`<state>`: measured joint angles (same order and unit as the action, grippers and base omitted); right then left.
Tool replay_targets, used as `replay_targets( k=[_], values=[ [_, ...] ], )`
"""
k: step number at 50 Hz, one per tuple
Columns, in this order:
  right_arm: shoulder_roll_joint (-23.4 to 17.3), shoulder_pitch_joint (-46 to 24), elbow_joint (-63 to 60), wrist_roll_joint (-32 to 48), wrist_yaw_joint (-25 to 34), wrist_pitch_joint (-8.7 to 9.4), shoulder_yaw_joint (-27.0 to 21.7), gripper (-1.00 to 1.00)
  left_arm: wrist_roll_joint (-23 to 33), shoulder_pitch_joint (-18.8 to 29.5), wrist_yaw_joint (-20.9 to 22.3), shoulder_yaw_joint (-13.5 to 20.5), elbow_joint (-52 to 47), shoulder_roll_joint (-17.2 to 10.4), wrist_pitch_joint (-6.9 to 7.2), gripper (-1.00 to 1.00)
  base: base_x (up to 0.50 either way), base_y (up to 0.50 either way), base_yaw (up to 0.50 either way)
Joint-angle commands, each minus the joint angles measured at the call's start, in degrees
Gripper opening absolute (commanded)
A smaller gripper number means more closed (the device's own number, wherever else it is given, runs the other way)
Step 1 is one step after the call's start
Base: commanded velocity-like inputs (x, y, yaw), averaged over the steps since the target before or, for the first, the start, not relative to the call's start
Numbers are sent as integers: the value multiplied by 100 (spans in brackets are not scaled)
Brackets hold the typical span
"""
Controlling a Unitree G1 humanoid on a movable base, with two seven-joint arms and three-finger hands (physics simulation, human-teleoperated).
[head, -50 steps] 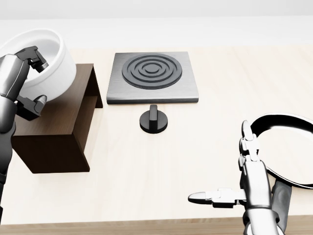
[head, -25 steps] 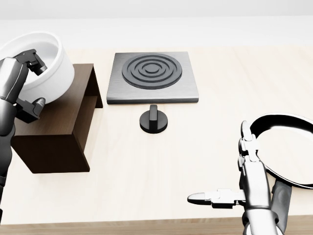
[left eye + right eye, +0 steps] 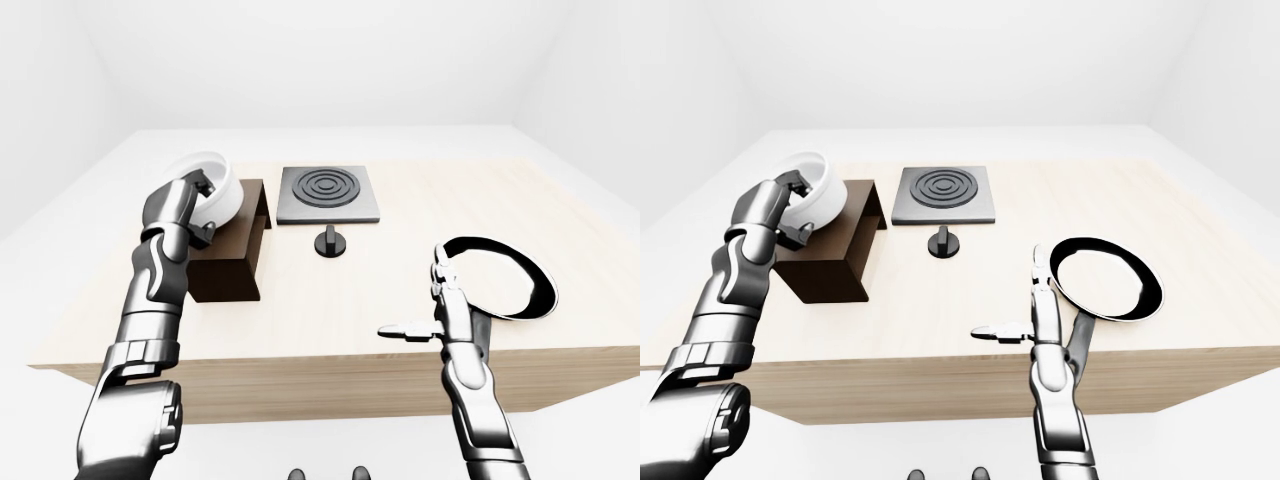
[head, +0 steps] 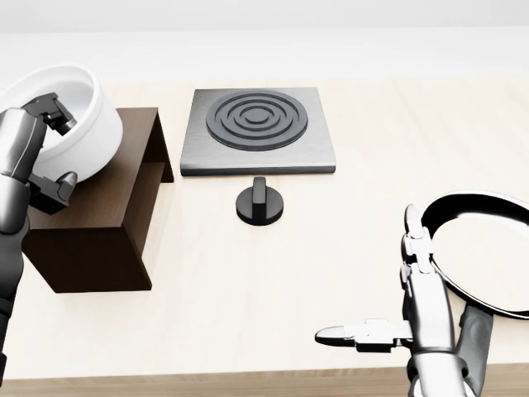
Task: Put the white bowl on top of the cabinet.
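White bowl (image 4: 70, 116), pinched at its rim by the left hand (image 4: 37, 153), sits tilted over the dark cabinet (image 4: 99, 215) top at the head view's left; level it before letting go, while the empty right hand (image 4: 388, 322) hangs spread.

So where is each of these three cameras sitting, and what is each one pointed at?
Head view: on the robot's head, looking steeply down at the table; shows the left robot hand gripping the white bowl over the cabinet, and the open right robot hand.
Left-eye view: on the head, aimed wider; shows both whole arms.
Right-eye view: the same, shifted slightly sideways.
Shared: all show the stove plate, knob and pan.
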<state>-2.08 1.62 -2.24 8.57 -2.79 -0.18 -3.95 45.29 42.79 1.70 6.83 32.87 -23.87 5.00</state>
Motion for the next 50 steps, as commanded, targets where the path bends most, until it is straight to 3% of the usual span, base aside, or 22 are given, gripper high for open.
replay_targets(
  k=[1,27,43,44,45,46,50],
  values=[
    [3,6,-1,21,-7,0,16,100,153,68,-287,34,-80,-47,0,-100,0,0,0],
    [9,-16,92,64,-29,-48,52,100,69,168,-469,12,201,-20,0,-100,0,0,0],
    [2,-22,88,58,-36,-54,32,100,-226,371,-862,-21,862,54,0,-100,0,0,0],
    [0,-17,69,53,-31,-41,29,100,-242,377,-874,-26,875,46,0,-95,0,0,0],
    [0,-18,61,50,-27,-32,26,100,-245,372,-847,-49,867,40,0,-22,0,0,0],
    [0,-29,69,49,-32,-29,21,100,-254,368,-857,-48,869,41,0,100,0,0,0],
    [8,-39,116,90,-82,-76,38,100,-213,368,-771,-86,805,22,0,100,0,0,0]
  ],
)
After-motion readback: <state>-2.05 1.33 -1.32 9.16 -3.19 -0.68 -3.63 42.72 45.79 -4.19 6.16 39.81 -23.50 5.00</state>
